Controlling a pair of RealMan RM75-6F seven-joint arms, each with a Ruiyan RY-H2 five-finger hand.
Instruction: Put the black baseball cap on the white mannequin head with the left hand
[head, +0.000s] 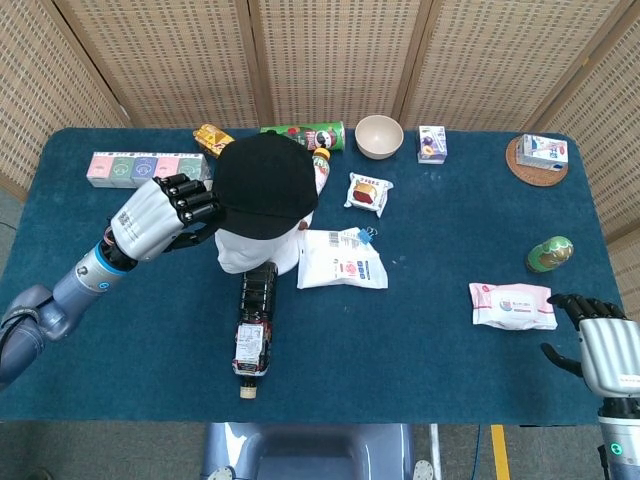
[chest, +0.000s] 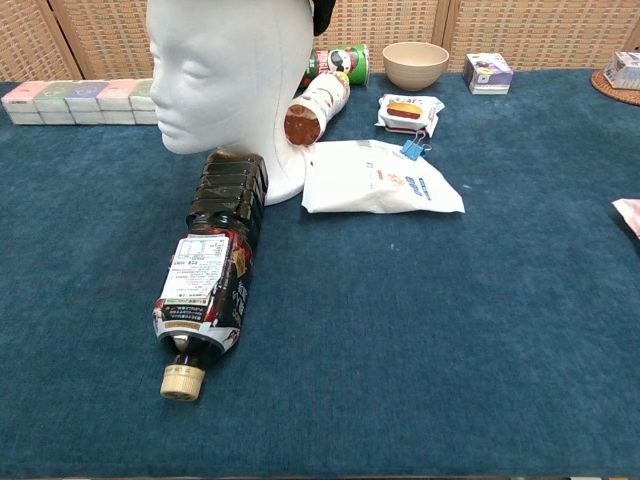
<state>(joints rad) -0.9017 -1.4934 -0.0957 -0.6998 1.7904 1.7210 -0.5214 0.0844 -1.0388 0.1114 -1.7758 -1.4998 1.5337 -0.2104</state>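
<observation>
The black baseball cap (head: 263, 185) sits on top of the white mannequin head (head: 245, 252), its brim pointing left. My left hand (head: 160, 215) is at the left of the cap, and its curled fingers (head: 197, 205) grip the brim's edge. In the chest view the mannequin head (chest: 225, 70) faces left, and only a black sliver of the cap (chest: 322, 12) shows behind it; no hand appears there. My right hand (head: 600, 342) hovers over the table's front right corner, fingers apart and holding nothing.
A dark bottle (head: 255, 320) lies against the mannequin's base, cap toward me. A white pouch (head: 342, 260), a snack pack (head: 367, 193), a green can (head: 310, 135), a bowl (head: 379, 136) and a row of boxes (head: 140, 168) surround it. A pink pack (head: 512, 305) lies near my right hand.
</observation>
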